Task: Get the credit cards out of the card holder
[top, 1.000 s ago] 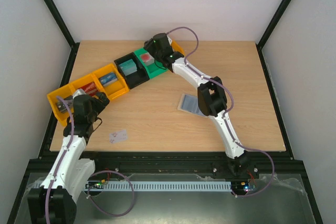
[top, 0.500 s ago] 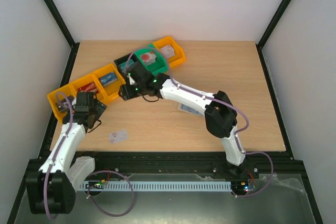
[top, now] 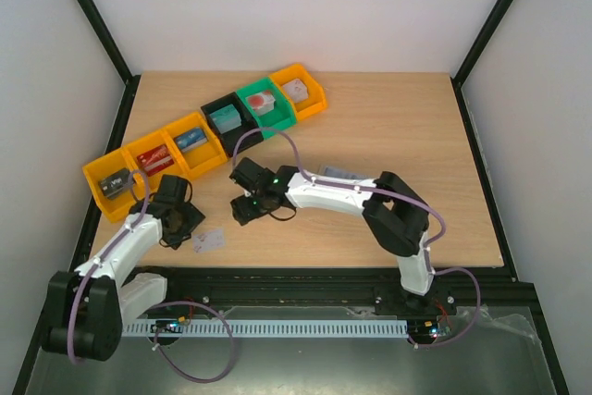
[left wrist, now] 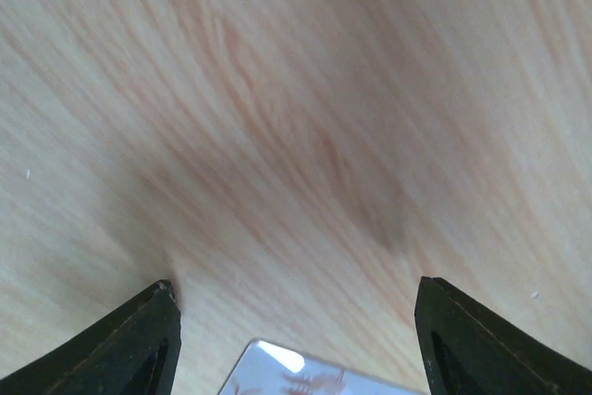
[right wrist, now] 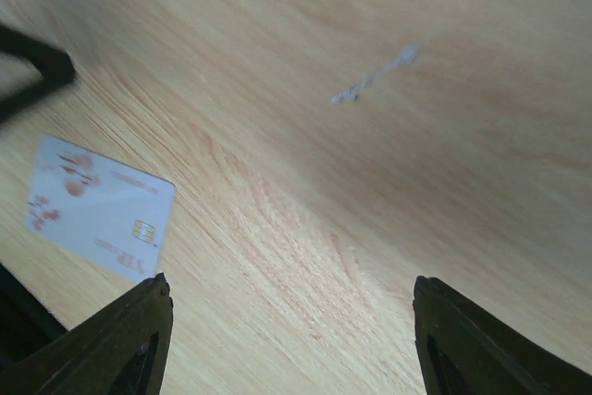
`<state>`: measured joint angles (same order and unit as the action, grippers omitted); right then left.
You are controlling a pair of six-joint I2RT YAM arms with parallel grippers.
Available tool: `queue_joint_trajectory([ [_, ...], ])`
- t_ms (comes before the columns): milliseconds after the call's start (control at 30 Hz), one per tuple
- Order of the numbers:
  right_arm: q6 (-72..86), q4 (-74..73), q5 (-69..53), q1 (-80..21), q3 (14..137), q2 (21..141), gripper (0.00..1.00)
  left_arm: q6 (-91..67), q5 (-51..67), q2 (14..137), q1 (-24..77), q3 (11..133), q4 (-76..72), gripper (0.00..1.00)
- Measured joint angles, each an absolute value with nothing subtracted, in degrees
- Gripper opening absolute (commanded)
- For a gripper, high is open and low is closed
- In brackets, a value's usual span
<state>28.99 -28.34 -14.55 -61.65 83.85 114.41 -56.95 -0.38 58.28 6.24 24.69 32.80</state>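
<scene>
The credit card [top: 209, 240] lies near the front edge of the bench [top: 416, 154], long axis roughly side to side, just right of the left hand [top: 185, 228] (the nearer one). The right hand [top: 242, 212] is farther off. Both stand apart, empty. The card holder [top: 344, 173] lies beyond the right arm.

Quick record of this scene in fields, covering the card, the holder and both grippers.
card: whitish rectangular card with pink-red markings, flat on the wooden table between the grippers
holder: flat pale card holder, mostly hidden behind the right arm
left gripper: open, empty, near the card
right gripper: open, empty, beside the card
</scene>
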Motion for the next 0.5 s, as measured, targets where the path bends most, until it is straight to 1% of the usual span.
queue_joint_trajectory([
  [133, 29.12, -28.42, -11.75, -61.28, 83.59, 109.03, 0.70, -58.48, -2.20, 61.91, 10.98, 28.51, 39.29, 0.74],
  [233, 28.80, -28.42, -10.31, -61.23, 83.35, 105.58, 0.71, -57.69, -3.84, 64.45, 12.71, 33.06, 44.14, 0.75],
  [333, 28.27, -28.40, -9.47, -61.23, 82.37, 103.88, 0.71, -55.53, -5.04, 66.32, 13.04, 36.47, 46.06, 0.73],
  [433, 27.55, -28.53, -8.75, -61.23, 81.03, 103.83, 0.72, -53.91, -4.69, 67.85, 13.23, 35.22, 45.95, 0.72],
  [500, 27.22, -29.28, -8.23, -61.23, 80.64, 103.96, 0.73, -52.99, -3.64, 69.52, 13.23, 33.45, 45.80, 0.68],
])
